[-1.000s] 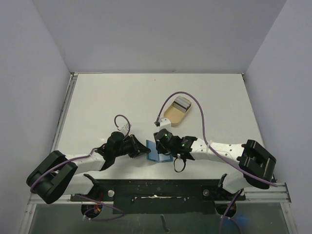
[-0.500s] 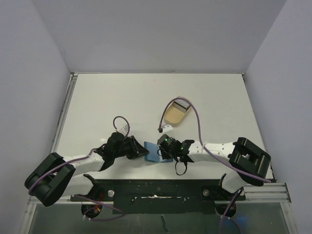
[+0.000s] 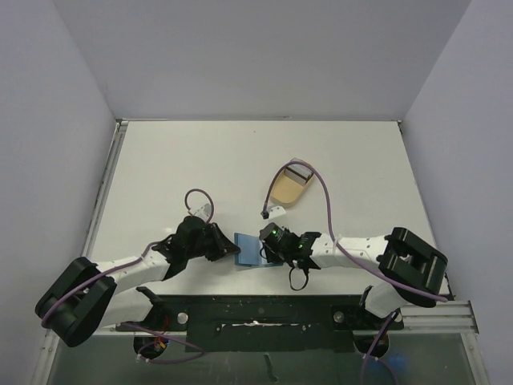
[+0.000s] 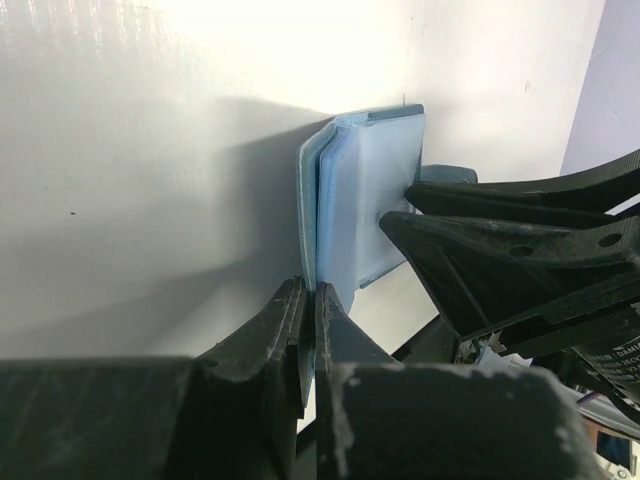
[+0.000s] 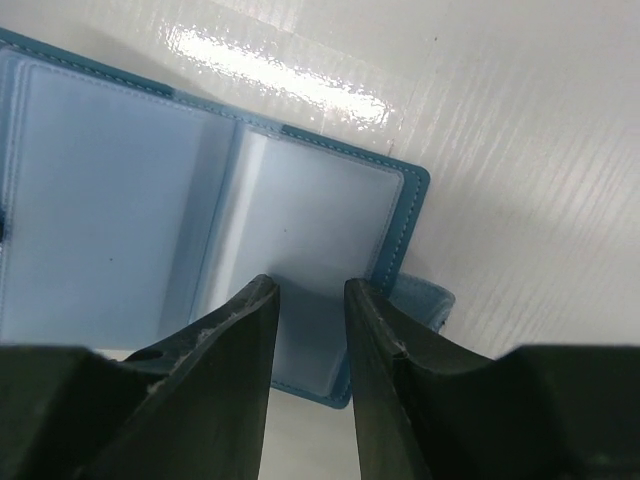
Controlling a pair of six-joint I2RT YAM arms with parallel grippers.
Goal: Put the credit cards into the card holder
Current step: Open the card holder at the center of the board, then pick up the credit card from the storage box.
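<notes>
Seen from overhead, two black-and-white robot arms reach inward from the bottom corners of a white table (image 3: pixel 176 160) and meet low in the middle of the frame over a small blue bifold card holder of soft material (image 3: pixel 248 253). The card holder lies open near the table's lower edge. The left gripper (image 3: pixel 232 250) comes at it from the left; in the left wrist view its fingers (image 4: pixel 285 325) are pressed together, pinching a thin edge of the card holder (image 4: pixel 365 190). The right gripper (image 3: pixel 263 250) comes from the right. In the right wrist view its jaws are slightly apart with nothing between them, and the gripper (image 5: pixel 310 290) sits over the right inner pocket of the open card holder (image 5: pixel 120 200), beside the small closing tab (image 5: pixel 425 300). Up and to the right of centre, well apart from the card holder, sits a tan oval dish (image 3: pixel 286 191). At its upper end lie flat, grey, silvery credit cards (image 3: pixel 297 171); their number cannot be told. A purple cable (image 3: pixel 325 192) loops over the dish.
</notes>
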